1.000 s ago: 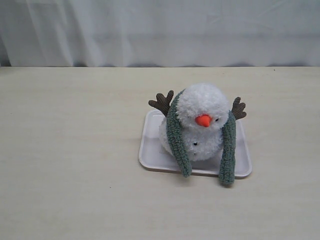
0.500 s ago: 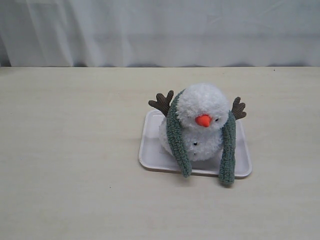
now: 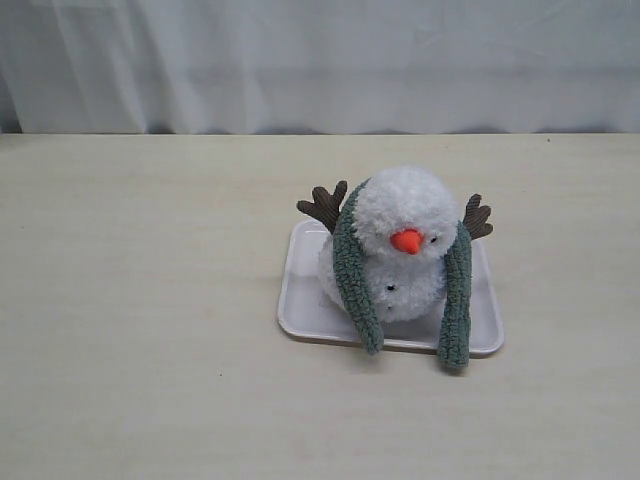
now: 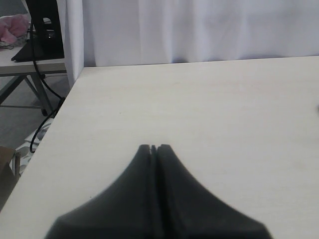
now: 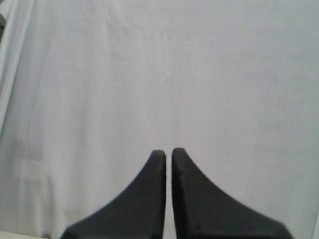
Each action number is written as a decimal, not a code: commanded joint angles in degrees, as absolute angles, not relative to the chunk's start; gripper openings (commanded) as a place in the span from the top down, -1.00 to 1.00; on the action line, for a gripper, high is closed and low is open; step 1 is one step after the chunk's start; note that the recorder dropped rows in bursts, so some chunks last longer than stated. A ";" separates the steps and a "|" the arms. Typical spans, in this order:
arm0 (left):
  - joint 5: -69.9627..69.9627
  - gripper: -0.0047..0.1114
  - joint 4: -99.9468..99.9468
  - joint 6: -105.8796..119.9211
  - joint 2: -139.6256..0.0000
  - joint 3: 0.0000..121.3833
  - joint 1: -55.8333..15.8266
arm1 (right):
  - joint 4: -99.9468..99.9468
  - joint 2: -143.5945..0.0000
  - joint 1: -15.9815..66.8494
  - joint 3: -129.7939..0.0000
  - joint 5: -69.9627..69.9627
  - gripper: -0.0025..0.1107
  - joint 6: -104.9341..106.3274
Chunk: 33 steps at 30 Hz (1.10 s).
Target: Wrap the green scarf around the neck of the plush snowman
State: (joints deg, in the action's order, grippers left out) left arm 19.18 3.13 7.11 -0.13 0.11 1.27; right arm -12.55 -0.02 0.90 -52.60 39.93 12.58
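The plush snowman (image 3: pixel 400 250) sits on a white tray (image 3: pixel 300 300) right of the table's middle, orange nose forward, brown twig arms out to both sides. The green scarf (image 3: pixel 352 270) runs behind its neck; both ends hang down the front, one on each side, the right end (image 3: pixel 456 300) reaching past the tray's front rim. Neither arm appears in the exterior view. My left gripper (image 4: pixel 153 147) is shut over bare tabletop, nothing in it. My right gripper (image 5: pixel 168 152) is shut and empty, facing the white curtain.
A white curtain (image 3: pixel 320 60) hangs along the table's far edge. In the left wrist view the table's side edge (image 4: pixel 55 119) drops off to a floor with cables and a black stand (image 4: pixel 42 30).
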 commanded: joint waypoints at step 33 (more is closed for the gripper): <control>18.53 0.92 3.07 7.09 0.00 0.00 1.27 | 8.40 0.00 0.67 -3.41 2.90 0.89 0.76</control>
